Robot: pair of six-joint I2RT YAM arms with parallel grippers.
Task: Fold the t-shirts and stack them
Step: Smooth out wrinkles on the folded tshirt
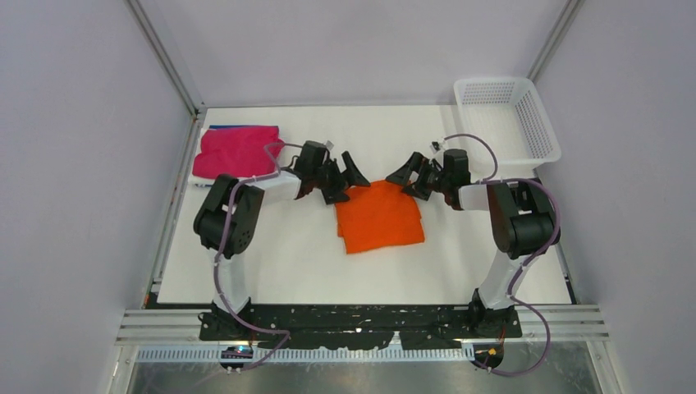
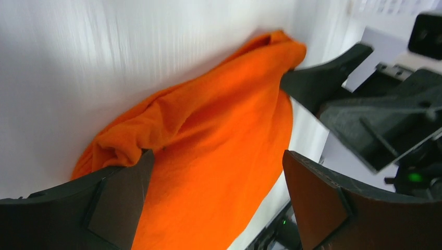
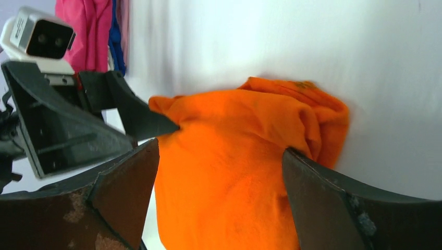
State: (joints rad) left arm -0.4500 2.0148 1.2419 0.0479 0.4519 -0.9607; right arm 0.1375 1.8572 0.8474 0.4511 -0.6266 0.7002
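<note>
Both grippers open and empty at the far edge of the orange t-shirt

The orange t-shirt (image 1: 380, 217) lies as a compact folded bundle mid-table (image 1: 279, 263); the magenta-pink t-shirt (image 1: 238, 150) lies far left with a blue edge (image 1: 220, 127) just showing at its far side, and the white basket (image 1: 538, 123) stands far right. The left gripper (image 1: 346, 182) and right gripper (image 1: 408, 182) have their jaws spread wide, holding nothing, one at each far corner of the orange bundle. Hazards, as judged: closing on the top layer only would pull the fold open on lifting; the fingertips are near each other, so inward travel risks collision; unequal lift height would let the bundle sag and unroll; a low carry to the left could drag the pink t-shirt askew.
</note>
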